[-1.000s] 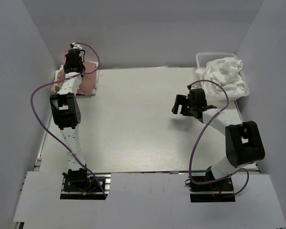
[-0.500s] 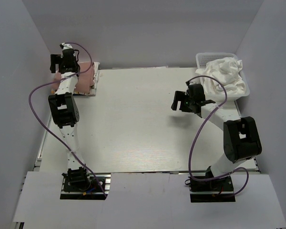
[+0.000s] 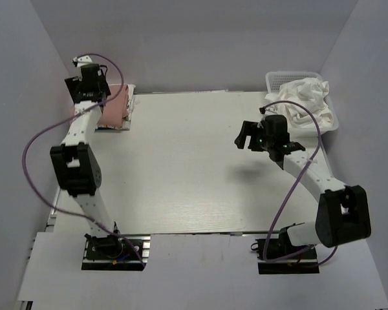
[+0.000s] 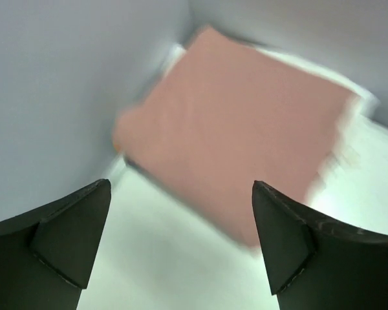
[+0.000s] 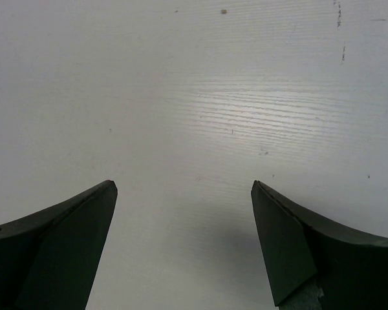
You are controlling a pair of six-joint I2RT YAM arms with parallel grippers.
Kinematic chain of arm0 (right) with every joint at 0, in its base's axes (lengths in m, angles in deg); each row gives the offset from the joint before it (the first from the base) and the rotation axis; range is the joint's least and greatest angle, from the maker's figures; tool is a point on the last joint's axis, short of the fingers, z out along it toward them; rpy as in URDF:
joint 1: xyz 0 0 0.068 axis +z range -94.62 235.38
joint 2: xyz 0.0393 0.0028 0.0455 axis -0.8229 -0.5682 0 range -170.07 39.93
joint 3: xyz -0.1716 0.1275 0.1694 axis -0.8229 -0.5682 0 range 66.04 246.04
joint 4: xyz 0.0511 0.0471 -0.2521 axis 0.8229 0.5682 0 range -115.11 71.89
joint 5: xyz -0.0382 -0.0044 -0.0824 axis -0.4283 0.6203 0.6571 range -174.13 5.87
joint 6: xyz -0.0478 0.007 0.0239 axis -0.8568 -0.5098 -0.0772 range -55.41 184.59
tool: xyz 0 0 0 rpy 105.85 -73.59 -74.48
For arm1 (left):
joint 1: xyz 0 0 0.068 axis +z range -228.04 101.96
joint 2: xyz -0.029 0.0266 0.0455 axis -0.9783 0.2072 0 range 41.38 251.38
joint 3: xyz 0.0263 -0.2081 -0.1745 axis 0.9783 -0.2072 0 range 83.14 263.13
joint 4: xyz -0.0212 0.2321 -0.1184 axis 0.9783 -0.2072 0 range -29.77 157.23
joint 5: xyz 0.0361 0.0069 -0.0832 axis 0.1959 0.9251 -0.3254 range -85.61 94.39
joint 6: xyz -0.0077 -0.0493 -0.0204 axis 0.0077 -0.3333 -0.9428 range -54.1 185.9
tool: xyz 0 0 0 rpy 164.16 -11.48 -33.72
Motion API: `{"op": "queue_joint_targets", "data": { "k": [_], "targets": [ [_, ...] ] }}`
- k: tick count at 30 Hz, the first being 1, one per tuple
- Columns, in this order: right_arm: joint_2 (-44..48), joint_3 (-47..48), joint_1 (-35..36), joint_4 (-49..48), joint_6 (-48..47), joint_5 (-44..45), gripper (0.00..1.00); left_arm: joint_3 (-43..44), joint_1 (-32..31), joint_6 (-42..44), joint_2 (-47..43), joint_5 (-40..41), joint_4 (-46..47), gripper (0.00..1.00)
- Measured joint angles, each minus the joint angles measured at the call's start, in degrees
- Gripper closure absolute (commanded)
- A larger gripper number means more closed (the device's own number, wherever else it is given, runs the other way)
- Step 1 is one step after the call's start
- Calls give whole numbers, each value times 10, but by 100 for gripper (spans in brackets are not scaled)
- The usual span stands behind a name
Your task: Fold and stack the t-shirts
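Jaws wide, nothing held: left end effector (image 4: 181, 194) over the pink t-shirt (image 4: 239, 129), right end effector (image 5: 184, 187) over the table (image 5: 213, 97).

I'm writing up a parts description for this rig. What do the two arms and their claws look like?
The left arm and right arm match: white tube links, chunky black joint housings, black bases. A purple cable loops loosely beside each. The left claw and right claw are black, each with two broad wedge-shaped fingers tapering to a point. No markings are legible.
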Motion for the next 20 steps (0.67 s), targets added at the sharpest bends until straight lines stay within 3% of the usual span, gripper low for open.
{"op": "queue_joint_targets", "data": {
  "k": [7, 11, 15, 20],
  "targets": [
    [95, -83, 0, 2, 24, -29, 10, -390, -89, -172, -391, -140, 47, 0],
    [170, -168, 0, -4, 40, -63, 10, -578, -99, -242, -568, -193, 42, 0],
    [240, -235, 0, -17, 59, -98, 10, -694, -101, -301, -699, -252, 24, 0],
    [279, -261, 0, -30, 76, -114, 10, -719, -102, -338, -790, -281, -2, 0]
  ]
}}
